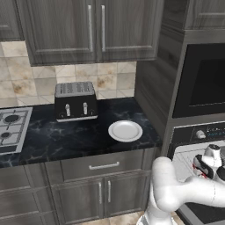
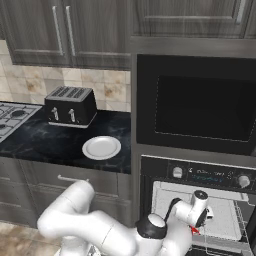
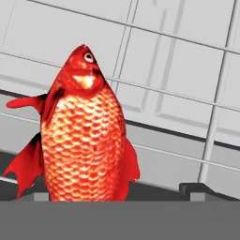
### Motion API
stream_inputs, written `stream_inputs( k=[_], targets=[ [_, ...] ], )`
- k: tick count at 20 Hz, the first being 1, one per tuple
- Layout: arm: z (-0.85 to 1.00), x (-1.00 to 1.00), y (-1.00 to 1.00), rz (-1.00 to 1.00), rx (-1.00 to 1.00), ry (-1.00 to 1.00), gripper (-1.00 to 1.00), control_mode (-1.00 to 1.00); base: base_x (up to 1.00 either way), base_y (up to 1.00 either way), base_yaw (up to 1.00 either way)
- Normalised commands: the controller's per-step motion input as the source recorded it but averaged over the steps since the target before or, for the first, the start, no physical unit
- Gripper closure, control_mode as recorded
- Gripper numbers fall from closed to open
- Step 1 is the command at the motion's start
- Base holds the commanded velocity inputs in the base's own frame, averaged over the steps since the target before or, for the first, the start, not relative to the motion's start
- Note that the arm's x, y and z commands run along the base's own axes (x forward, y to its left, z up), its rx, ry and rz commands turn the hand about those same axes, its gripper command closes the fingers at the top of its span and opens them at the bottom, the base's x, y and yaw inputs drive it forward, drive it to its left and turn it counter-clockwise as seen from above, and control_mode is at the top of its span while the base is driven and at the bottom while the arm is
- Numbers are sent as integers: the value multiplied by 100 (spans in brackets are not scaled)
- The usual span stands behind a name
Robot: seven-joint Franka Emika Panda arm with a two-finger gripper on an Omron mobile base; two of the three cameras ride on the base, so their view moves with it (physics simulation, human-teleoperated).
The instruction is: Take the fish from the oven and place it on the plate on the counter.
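1. Hand view is showing the fish (image 3: 83, 136) right up close over the pale rack tray (image 3: 178, 70) of the oven (image 2: 200, 175).
2. My claw (image 2: 202, 220) is sitting down in there; I'm honestly not able to tell if it's pinching the fish or just hovering.
3. I'm guessing I'm at the pickup step.
4. Next I'm needing a firm grip, then lifting out and swinging over to the plate (image 1: 125, 131) on the surface (image 1: 57, 136).

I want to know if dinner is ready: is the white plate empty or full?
Empty. The plate on the counter is bare white; the fish is by the oven rack.
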Motion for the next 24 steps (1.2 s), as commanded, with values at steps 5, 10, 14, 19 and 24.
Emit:
stream_inputs(
  k=[5, 10, 14, 19, 24],
  targets=[
    [-100, -10, 6, 12, 19, 15, 100, -100, 0, 0, 0],
    [-100, -49, 0, 17, 30, 22, 100, -100, 0, 0, 0],
    [-100, -65, 28, 15, 16, 11, 100, -100, 0, 0, 0],
    [-100, -100, 84, 6, -13, -22, 100, -100, 0, 0, 0],
    [-89, -100, 100, 0, -29, -48, 100, -100, 0, 0, 0]
  ],
)
